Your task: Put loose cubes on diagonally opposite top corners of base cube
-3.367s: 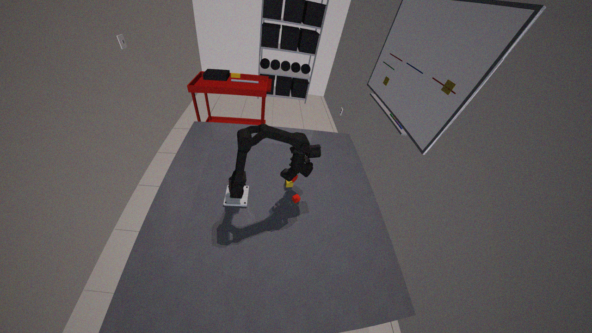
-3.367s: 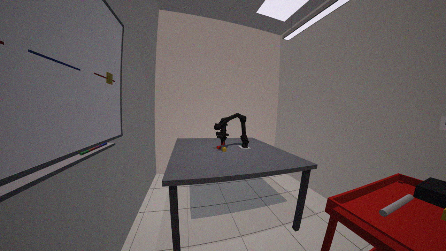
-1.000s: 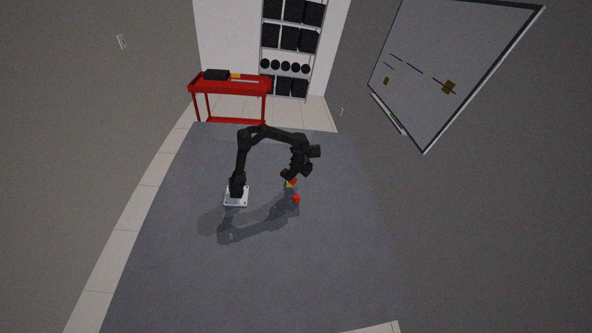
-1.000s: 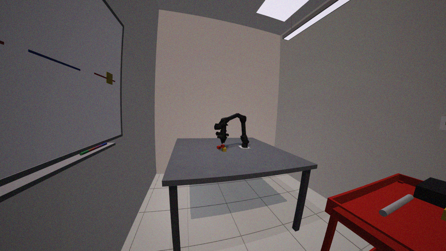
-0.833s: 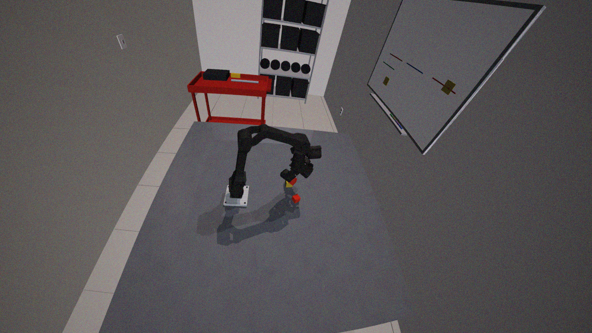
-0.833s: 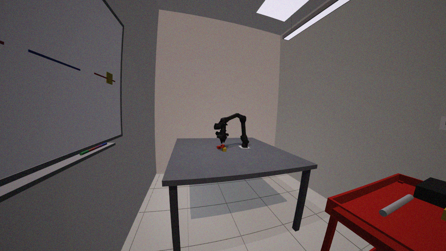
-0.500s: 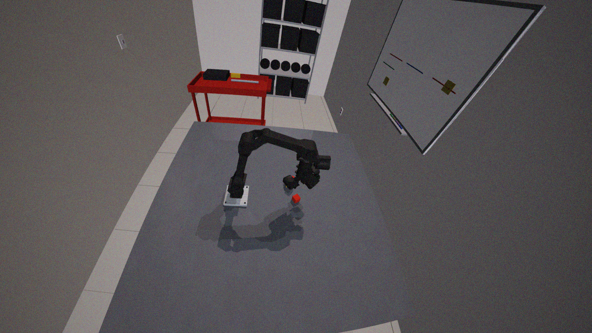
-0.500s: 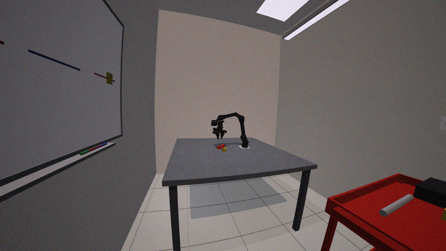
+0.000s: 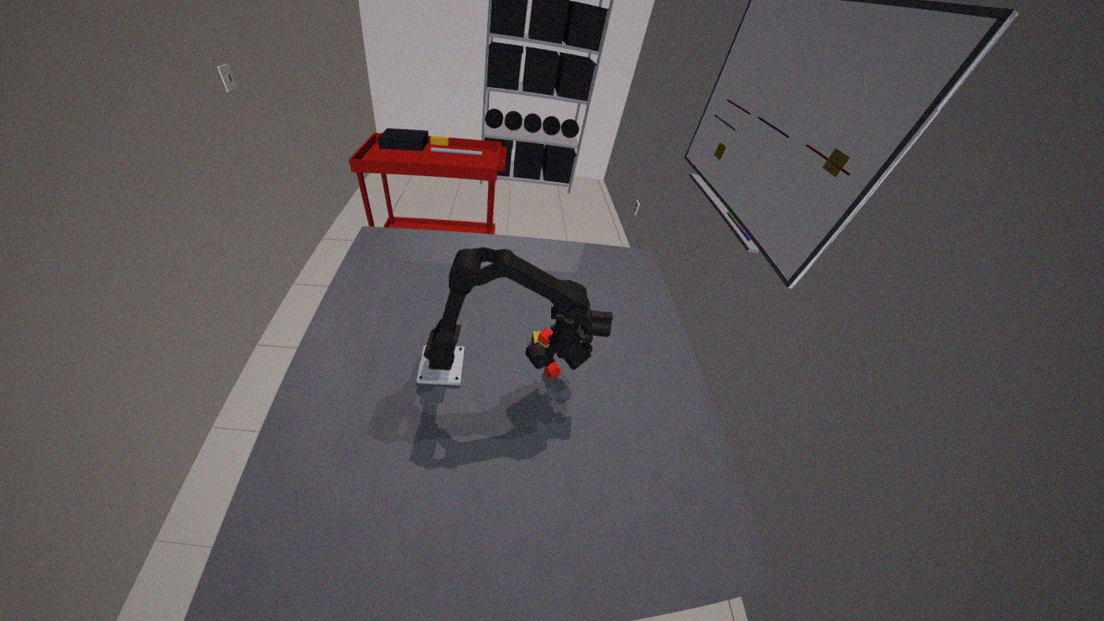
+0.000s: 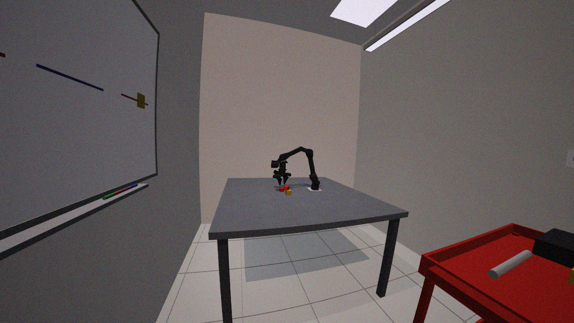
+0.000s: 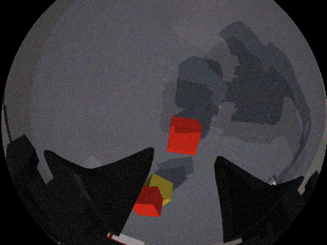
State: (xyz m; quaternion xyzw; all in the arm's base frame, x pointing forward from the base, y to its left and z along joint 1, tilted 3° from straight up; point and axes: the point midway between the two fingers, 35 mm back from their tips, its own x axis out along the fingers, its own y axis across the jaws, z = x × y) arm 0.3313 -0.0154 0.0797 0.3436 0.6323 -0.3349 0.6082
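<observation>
The yellow base cube (image 9: 536,336) (image 10: 288,192) (image 11: 160,185) stands on the table. One red cube (image 9: 546,335) (image 10: 286,187) (image 11: 150,201) sits on top of it, offset over one corner and covering part of it. Whether it is exactly level is too small to tell. The second red cube (image 9: 552,369) (image 10: 281,189) (image 11: 184,140) lies on the table a short way from the base. My gripper (image 9: 557,359) (image 10: 282,184) (image 11: 185,157) is open and empty, raised above the cubes. In the wrist view the second red cube shows just beyond and between the fingertips; the capped base shows beside one finger.
The arm's white mounting plate (image 9: 441,377) (image 10: 307,188) is bolted to the grey table (image 9: 493,532) (image 10: 321,208). A red cart (image 9: 423,165) (image 10: 473,257) stands off one end of the table. A whiteboard (image 9: 841,100) (image 10: 80,128) hangs on the wall beside it.
</observation>
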